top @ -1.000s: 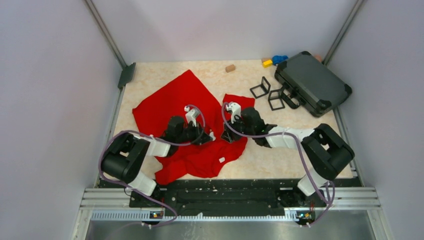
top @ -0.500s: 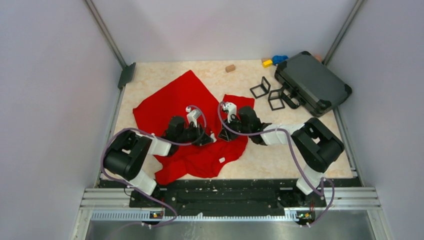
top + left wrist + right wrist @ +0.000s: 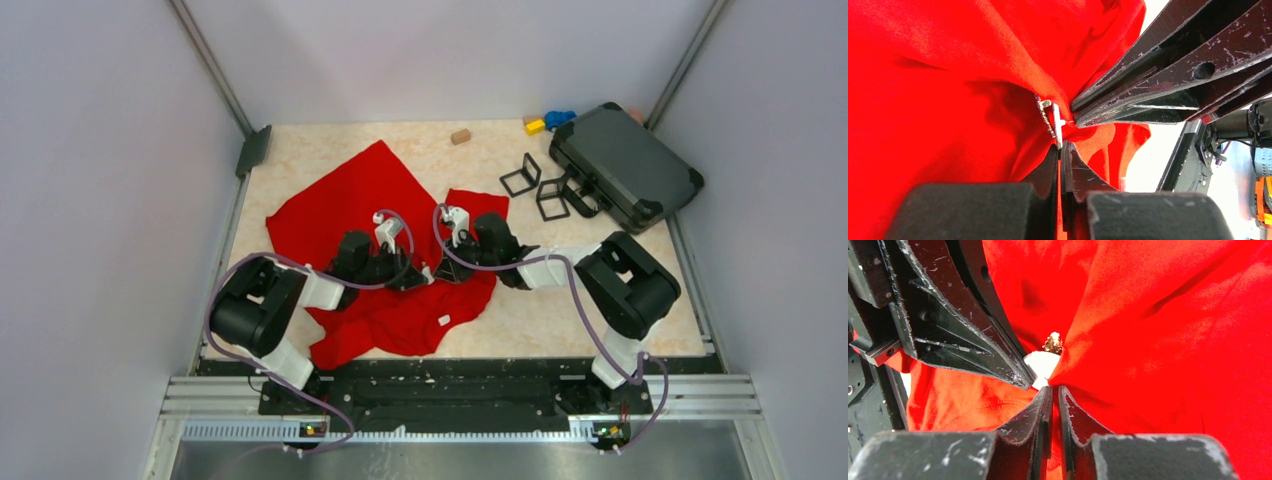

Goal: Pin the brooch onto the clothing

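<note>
Right gripper [image 3: 1054,388] closer, tight on soft clothing [image 3: 1173,340]

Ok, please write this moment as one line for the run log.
stage: pinning | left pincer: shut on brooch | right pincer: shut on clothing fold beside it | pincer tips: close together

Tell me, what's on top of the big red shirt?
On the clothing both grippers meet: the left gripper pinches a small sparkly brooch, the right gripper nips the cloth beside it. A white tag lies nearer the front. Whether the pin goes through is hidden by folds.
</note>
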`<action>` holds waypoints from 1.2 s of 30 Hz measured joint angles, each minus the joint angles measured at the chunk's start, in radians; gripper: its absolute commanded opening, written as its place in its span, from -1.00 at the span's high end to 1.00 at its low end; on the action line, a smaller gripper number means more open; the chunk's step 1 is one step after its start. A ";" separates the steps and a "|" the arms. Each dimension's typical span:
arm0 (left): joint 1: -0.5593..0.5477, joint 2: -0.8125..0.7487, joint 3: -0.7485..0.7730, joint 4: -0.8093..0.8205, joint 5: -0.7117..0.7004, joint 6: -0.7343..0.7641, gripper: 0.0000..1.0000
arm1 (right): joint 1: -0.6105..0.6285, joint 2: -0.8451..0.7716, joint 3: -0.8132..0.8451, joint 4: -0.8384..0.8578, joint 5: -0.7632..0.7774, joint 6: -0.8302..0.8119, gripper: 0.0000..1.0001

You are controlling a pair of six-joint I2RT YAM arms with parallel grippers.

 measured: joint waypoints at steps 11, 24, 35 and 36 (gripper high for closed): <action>0.000 0.013 0.001 0.009 0.007 -0.003 1.00 | 0.002 0.021 0.001 0.019 -0.017 0.009 0.88; 0.005 0.020 0.001 0.011 0.009 -0.002 1.00 | 0.010 0.060 0.026 0.032 -0.016 0.026 1.00; 0.007 0.026 0.001 0.011 0.006 -0.003 1.00 | 0.024 0.066 0.031 0.030 0.023 0.032 1.00; 0.008 0.026 0.001 0.012 0.006 -0.003 1.00 | 0.026 0.067 0.034 0.027 0.029 0.034 1.00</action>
